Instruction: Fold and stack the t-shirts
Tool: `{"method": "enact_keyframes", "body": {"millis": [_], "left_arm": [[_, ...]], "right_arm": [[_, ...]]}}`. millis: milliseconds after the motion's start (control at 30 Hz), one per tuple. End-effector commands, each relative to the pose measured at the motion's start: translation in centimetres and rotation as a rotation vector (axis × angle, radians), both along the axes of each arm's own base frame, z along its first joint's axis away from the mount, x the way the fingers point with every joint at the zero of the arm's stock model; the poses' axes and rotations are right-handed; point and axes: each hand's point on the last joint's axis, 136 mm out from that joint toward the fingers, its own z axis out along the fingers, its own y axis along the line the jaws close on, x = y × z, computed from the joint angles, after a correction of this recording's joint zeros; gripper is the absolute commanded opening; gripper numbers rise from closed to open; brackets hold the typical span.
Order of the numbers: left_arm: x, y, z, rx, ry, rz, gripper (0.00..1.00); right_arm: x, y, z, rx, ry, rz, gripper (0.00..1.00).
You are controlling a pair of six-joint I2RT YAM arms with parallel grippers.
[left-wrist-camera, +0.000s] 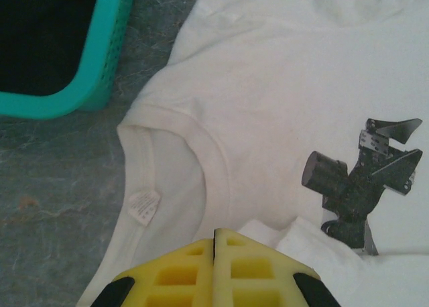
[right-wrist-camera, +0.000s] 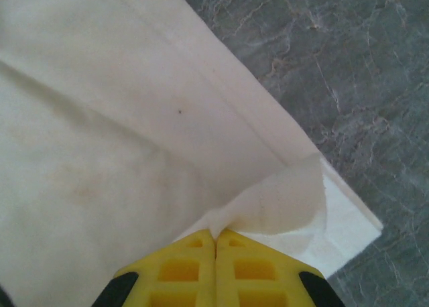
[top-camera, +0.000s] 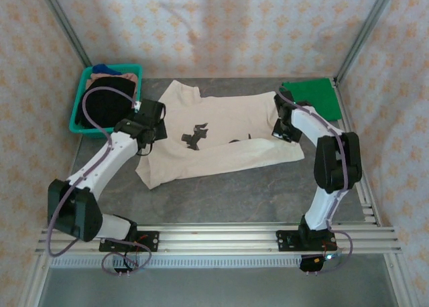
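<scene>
As the cream t-shirt lies spread, left gripper and right gripper, fully closed, seemingly pinch its ends.

Soft even light, weak shadows, top view hazy and low-contrast, cream t-shirt washed pale in wrist views

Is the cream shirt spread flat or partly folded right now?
Partly folded: the cream t-shirt has its near long edge doubled over, overlapping the bottom of the black print.

jaws closed, pinching cream t-shirt below collar | teal basket upper left | black print right
</scene>
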Motion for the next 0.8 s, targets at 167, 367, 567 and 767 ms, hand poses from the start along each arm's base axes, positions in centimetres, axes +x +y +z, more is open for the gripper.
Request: {"method": "enact_keyframes", "body": {"millis": [167,367,567,767], "left_arm": [[4.1,-0.8,0.5,-0.022,-0.008,-0.052,0.0],[5.5,-1.1,0.6,-0.039,0.014,-0.064,0.0],[2.5,-1.5,2.8,-0.096,0.0,-0.097,0.0],[-4.0,-0.9,3.7,-0.156,-0.03,-0.098,0.0]], "right_arm": [[-0.2,-3.9,0.2,-0.139,0.061,-0.015,0.06],[-1.3,-3.5,-0.1,-0.082,0.092,-0.005,0.06],[-5.4,-2.2,0.6,0.025,0.076,0.0,0.06],[-11.5,-1.5,0.5,0.07,0.129,-0.022,0.06]]}}
